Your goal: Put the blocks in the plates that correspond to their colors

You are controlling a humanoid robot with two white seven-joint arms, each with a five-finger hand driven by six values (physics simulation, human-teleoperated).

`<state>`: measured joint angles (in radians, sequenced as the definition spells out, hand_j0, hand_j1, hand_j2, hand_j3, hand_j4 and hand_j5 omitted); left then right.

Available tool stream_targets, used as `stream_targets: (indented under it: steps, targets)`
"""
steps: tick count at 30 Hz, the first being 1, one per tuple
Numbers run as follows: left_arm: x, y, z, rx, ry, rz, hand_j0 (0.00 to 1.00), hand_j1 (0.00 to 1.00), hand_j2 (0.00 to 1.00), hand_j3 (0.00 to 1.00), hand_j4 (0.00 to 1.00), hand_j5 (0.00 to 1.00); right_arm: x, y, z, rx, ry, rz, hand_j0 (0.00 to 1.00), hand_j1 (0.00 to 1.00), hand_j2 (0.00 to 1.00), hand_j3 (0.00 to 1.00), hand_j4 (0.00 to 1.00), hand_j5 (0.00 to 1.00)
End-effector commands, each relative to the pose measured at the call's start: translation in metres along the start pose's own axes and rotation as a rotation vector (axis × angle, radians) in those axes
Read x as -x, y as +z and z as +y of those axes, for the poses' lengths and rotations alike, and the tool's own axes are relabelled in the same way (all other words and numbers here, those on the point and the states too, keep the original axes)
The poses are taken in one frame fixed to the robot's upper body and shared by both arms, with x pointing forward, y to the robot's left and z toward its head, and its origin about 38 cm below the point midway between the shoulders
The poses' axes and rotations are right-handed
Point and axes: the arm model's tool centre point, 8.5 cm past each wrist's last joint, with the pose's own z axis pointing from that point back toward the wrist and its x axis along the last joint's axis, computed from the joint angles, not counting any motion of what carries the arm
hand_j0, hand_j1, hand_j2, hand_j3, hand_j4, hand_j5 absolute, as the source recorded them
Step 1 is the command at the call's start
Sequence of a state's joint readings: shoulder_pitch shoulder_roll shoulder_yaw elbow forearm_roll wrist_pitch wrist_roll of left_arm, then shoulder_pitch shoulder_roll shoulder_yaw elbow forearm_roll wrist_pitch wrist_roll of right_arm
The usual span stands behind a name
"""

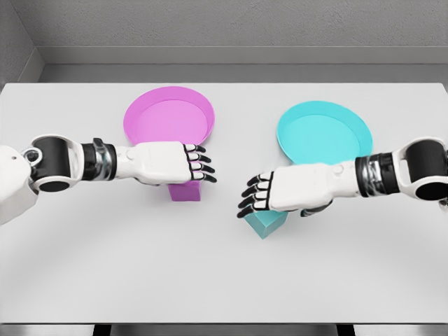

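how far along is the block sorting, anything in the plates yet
Nothing is placed yet: the pink plate and the cyan plate hold no blocks. The left hand is over the pink block and the right hand over the cyan block, both blocks on the table; firm grasps are unclear. Lifting and placing both remains.

Beneath my hands, a magenta cube block [185, 192] sits before its round magenta plate [169, 116]; a cyan cube block [266, 223] before the round cyan plate [323, 133].
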<state>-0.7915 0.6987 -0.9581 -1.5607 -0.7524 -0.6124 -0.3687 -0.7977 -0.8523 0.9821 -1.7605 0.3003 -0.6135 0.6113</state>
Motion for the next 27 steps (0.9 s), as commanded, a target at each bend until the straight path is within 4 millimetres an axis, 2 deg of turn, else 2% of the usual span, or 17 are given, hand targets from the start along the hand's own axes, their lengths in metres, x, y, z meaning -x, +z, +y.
stream_targets:
  steps: [1,7,14,21,27]
  targets:
    - [0.001,-0.002,-0.001,-0.001,0.008,0.001,1.00,1.00,1.00,1.00,1.00,1.00,-0.003,-0.006,0.003,-0.005,-0.010,-0.017,1.00,1.00,1.00,1.00,1.00,1.00]
    - [0.002,-0.002,-0.003,0.010,-0.002,0.007,1.00,1.00,1.00,1.00,1.00,1.00,-0.004,-0.009,0.002,0.000,-0.010,-0.025,1.00,1.00,1.00,1.00,1.00,1.00]
    - [0.000,-0.008,-0.001,0.014,-0.023,0.006,0.92,0.92,0.92,0.92,0.92,0.92,-0.005,-0.014,0.004,-0.011,0.009,-0.022,1.00,1.00,1.00,1.00,1.00,1.00]
    - [-0.005,-0.013,-0.004,0.023,-0.024,-0.010,0.89,0.89,0.89,0.89,0.89,0.89,0.006,-0.009,0.006,-0.024,0.019,0.025,1.00,1.00,1.00,1.00,1.00,1.00]
    - [-0.008,-0.015,-0.008,0.034,-0.023,-0.021,0.86,0.86,0.86,0.86,0.86,0.86,0.007,-0.011,0.012,-0.041,0.016,0.030,1.00,1.00,1.00,1.00,1.00,1.00]
